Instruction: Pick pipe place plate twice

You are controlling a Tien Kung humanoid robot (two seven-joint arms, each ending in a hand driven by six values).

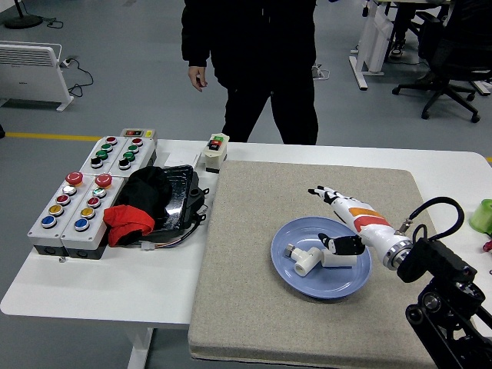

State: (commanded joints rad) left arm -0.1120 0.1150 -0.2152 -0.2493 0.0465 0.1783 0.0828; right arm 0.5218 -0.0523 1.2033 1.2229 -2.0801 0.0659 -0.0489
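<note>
Right hand (344,219) fingers spread, holding nothing | pipe (306,260) lies on plate (286,270)

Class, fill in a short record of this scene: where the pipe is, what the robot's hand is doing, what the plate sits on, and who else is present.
pipe: white plastic pipe fitting, lying on the plate
plate: round blue plate, on the grey mat
right hand: white robot hand, fingers open, above the plate's far right edge, holding nothing
left hand: not in view
person: stands at the table's far side, in dark clothes
</note>
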